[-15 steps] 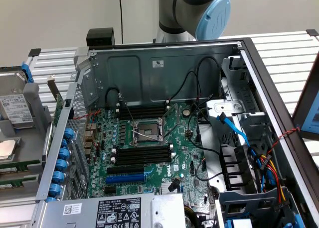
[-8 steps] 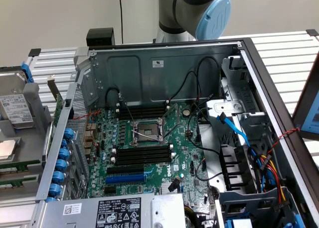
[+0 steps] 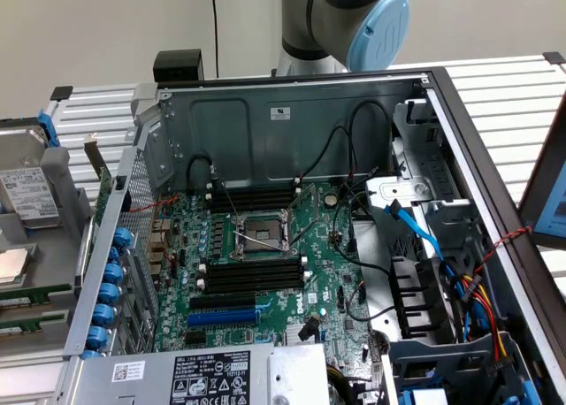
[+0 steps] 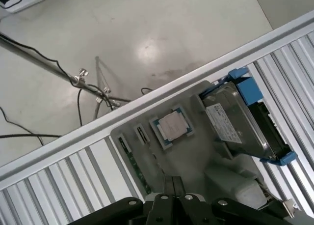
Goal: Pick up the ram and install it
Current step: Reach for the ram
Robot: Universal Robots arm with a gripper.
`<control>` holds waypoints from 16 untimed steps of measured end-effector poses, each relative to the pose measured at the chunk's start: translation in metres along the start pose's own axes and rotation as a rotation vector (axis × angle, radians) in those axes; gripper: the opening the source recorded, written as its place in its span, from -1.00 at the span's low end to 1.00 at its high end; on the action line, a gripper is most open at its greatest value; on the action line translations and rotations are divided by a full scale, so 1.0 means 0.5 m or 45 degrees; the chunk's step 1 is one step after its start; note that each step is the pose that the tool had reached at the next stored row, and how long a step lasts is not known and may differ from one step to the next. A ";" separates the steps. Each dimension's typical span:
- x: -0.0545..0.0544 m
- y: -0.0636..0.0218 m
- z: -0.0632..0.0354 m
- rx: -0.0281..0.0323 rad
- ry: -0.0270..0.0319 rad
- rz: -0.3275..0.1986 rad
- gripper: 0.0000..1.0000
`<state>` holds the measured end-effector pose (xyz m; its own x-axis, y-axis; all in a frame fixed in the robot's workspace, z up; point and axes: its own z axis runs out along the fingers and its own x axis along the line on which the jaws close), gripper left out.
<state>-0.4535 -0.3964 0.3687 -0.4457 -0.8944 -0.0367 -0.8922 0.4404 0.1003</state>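
The gripper [image 4: 172, 183] is being held above a gray tray [image 4: 206, 161] on the slatted table [image 4: 59, 181]. Its fingers [image 4: 168, 184] are being kept pressed together with nothing between them. The ram [image 4: 137, 172] is being carried on edge in this tray, just beside the gripper, as a narrow green stick. A processor [image 4: 172, 126] is lying flat nearby in the same tray, and a hard drive [image 4: 235, 126] with blue rails is being held next to the processor.

In the exterior view the arm [image 3: 340, 20] is being seen behind the open computer case [image 3: 265, 122]. The tray is sitting at the exterior view's left, well apart from the motherboard [image 3: 327, 246]. Two green sticks [image 3: 35, 293] are being shown at its near edge, and which of them is the ram cannot be told. The black memory slots [image 3: 252, 272] beside the processor socket [image 3: 261, 233] are being left unfilled.
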 end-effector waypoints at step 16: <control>0.000 -0.001 0.009 -0.0037 0.0603 -0.351 -0.80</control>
<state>-0.4535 -0.3964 0.3642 -0.1823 -0.9831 -0.0165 -0.9790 0.1799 0.0959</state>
